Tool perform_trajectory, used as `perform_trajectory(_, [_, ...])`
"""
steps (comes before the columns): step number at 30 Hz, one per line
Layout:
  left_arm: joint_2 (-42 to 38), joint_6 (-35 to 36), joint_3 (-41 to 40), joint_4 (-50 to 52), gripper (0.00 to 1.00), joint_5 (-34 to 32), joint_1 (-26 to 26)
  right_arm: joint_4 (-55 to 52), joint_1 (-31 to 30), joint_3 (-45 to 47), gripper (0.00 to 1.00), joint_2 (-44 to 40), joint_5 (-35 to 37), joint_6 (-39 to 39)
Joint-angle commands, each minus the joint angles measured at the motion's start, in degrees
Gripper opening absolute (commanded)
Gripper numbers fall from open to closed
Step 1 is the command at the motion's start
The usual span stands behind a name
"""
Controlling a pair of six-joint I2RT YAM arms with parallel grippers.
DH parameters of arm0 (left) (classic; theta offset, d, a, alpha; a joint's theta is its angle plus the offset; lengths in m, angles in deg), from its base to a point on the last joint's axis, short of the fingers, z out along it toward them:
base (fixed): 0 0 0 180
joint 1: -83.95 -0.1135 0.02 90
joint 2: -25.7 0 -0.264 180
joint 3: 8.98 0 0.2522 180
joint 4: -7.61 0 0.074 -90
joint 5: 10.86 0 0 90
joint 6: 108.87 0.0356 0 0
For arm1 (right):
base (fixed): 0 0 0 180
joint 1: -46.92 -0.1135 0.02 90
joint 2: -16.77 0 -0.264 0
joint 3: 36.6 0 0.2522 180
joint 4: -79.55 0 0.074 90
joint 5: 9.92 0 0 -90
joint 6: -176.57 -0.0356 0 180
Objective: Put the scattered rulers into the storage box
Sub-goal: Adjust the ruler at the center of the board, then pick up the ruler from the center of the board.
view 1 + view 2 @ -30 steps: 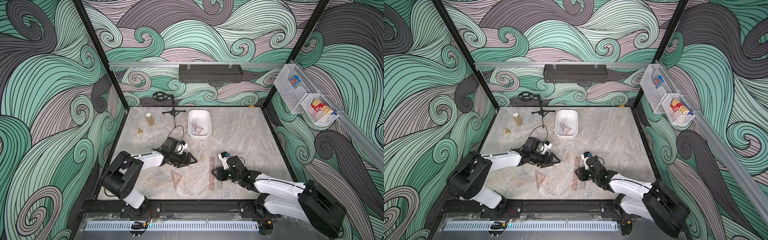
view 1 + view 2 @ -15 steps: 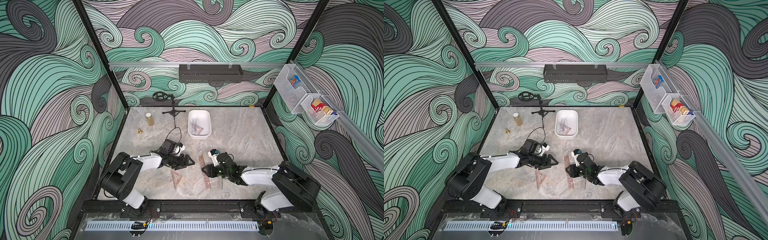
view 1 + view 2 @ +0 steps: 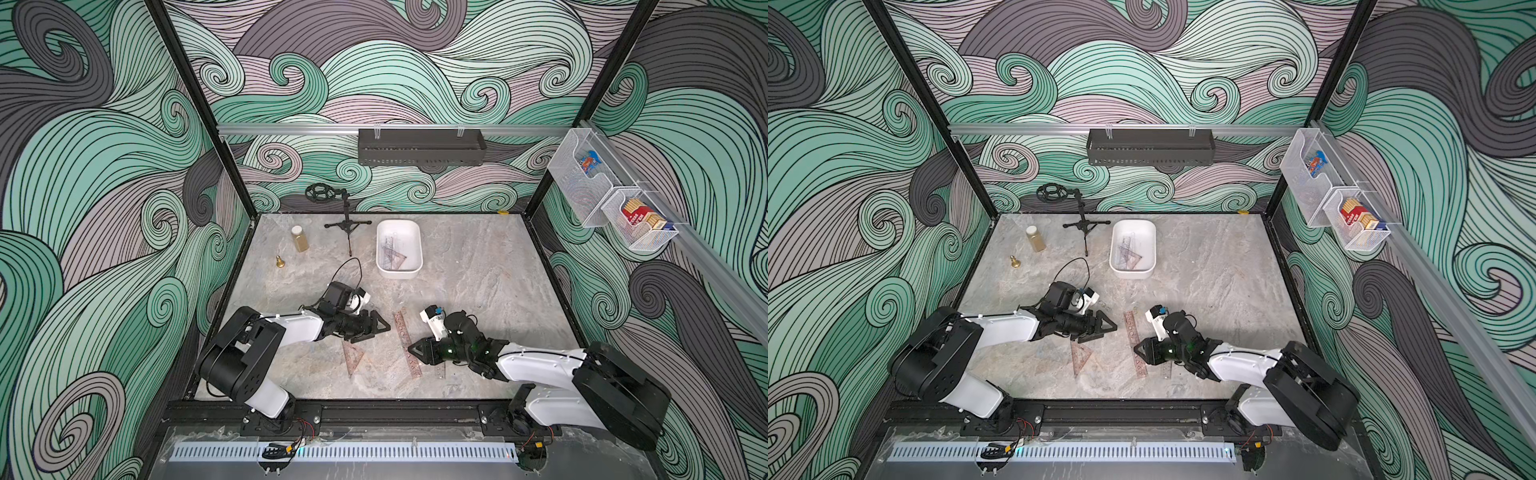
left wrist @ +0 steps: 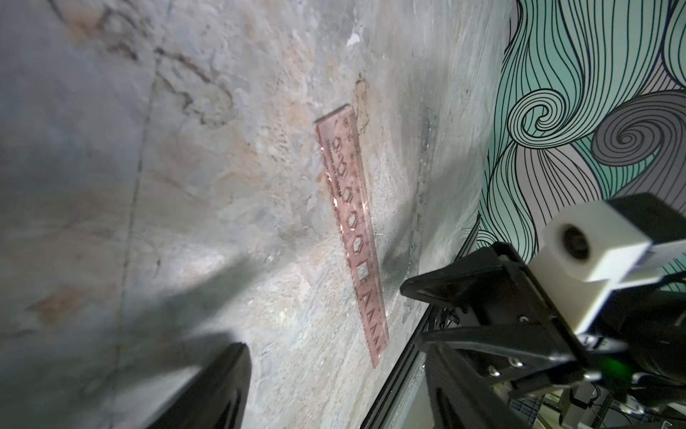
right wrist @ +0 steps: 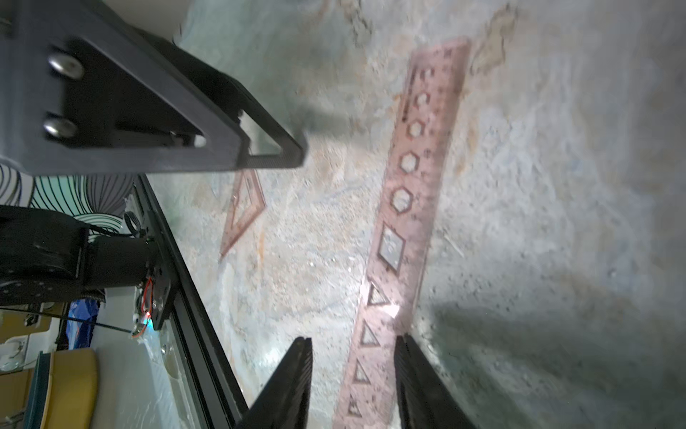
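Ruler (image 5: 423, 208) lies between jaws of right tool (image 5: 352, 338).

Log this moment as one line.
right gripper: open, straddling pink ruler | left gripper: open, empty | set square: on table | storage box: holds some rulers

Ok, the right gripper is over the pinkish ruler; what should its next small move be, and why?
Probably close the right gripper on the pinkish-brown ruler: its jaws straddle it, and a gap shows beside one finger, so nothing is gripped yet.
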State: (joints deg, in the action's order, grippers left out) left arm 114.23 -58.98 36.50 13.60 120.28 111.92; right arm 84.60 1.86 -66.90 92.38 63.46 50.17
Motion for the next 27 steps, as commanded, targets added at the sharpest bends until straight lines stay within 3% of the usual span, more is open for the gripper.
perform_trajectory(1, [-0.53, -0.16, -0.29, -0.47, 0.77, -0.32, 0.44, 3.13, -0.52, 0.45, 0.40, 4.04, -4.24, 0.10])
perform_trajectory(10, [0.42, -0.57, -0.15, -2.16, 0.77, -1.25, 0.44, 10.60, -0.61, -6.42, 0.38, 17.71, -5.73, 2.77])
perform_trajectory(14, [1.18, -0.74, -0.04, -2.92, 0.69, -1.22, 0.46, 11.73, 2.36, -8.34, 0.32, 16.26, -7.54, 4.02])
perform_trajectory(18, [2.20, -1.44, 0.34, -3.55, 0.59, -2.12, 0.51, 15.02, 5.49, -7.93, 0.17, 13.04, -7.47, 4.42])
perform_trajectory(27, [4.97, -1.45, 1.25, -4.41, 0.59, -2.39, 1.21, 17.14, 7.43, -12.19, 0.09, 20.17, -9.19, 6.60])
